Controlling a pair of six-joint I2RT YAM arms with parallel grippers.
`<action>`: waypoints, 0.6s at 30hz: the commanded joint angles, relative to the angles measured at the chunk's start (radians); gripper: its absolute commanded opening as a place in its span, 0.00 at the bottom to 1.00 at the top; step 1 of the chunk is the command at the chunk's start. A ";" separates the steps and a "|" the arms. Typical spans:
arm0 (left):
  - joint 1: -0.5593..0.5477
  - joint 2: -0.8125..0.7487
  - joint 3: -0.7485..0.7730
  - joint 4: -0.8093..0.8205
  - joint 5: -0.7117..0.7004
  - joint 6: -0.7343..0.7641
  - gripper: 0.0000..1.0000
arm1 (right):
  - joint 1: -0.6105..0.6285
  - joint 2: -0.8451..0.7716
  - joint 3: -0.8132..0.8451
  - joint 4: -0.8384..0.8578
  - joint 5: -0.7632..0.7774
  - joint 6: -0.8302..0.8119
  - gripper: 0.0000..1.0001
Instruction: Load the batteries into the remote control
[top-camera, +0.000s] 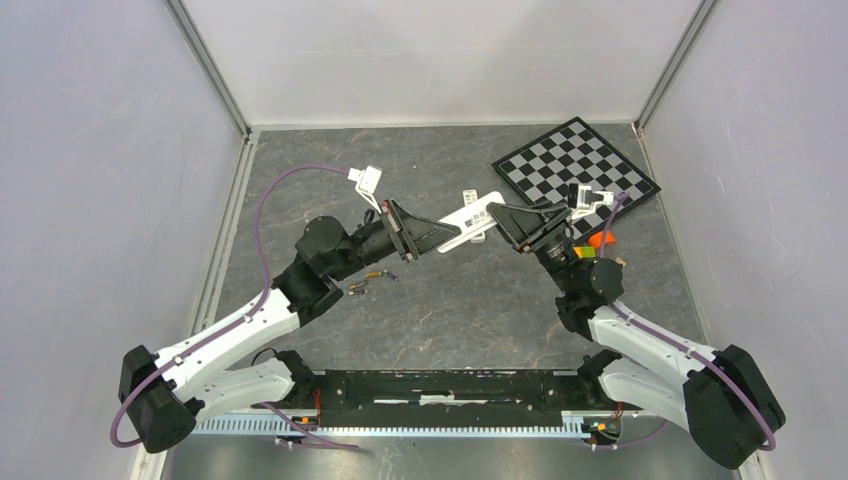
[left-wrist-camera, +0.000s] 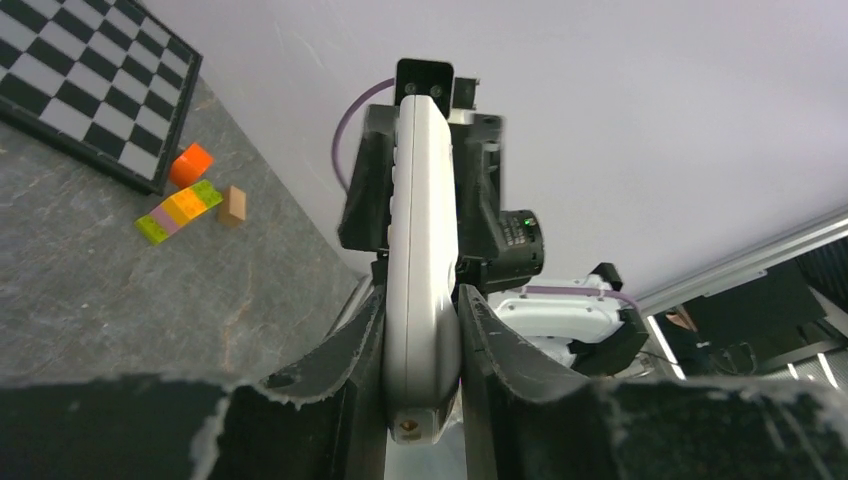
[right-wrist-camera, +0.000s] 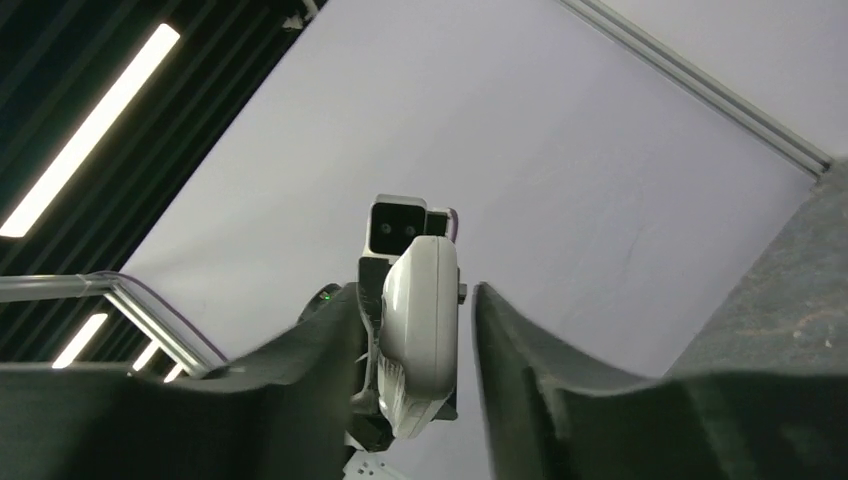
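Observation:
The white remote control (top-camera: 468, 222) is held in the air at mid-table, between the two arms. My left gripper (top-camera: 425, 237) is shut on its near end; in the left wrist view both fingers press the remote's (left-wrist-camera: 422, 270) sides. My right gripper (top-camera: 508, 222) is open around the remote's other end. In the right wrist view the remote (right-wrist-camera: 420, 310) lies against the left finger, with a gap to the right finger (right-wrist-camera: 500, 330). Four batteries (top-camera: 376, 273) (top-camera: 357, 290), small dark cylinders with brassy ends, lie on the table under the left arm.
A second white remote lies on the table behind the held one. A chessboard (top-camera: 575, 172) sits at the back right, with coloured blocks (top-camera: 598, 243) beside it near the right arm. The blocks (left-wrist-camera: 180, 210) also show in the left wrist view.

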 joint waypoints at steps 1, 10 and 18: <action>-0.002 -0.013 -0.020 -0.056 -0.034 0.100 0.02 | 0.000 -0.024 -0.009 -0.119 -0.027 -0.112 0.62; 0.006 0.072 -0.028 -0.453 -0.025 0.253 0.02 | 0.000 -0.136 0.105 -1.059 0.116 -0.599 0.87; 0.012 0.229 -0.111 -0.458 0.051 0.302 0.02 | 0.000 -0.111 0.098 -1.359 0.221 -0.780 0.68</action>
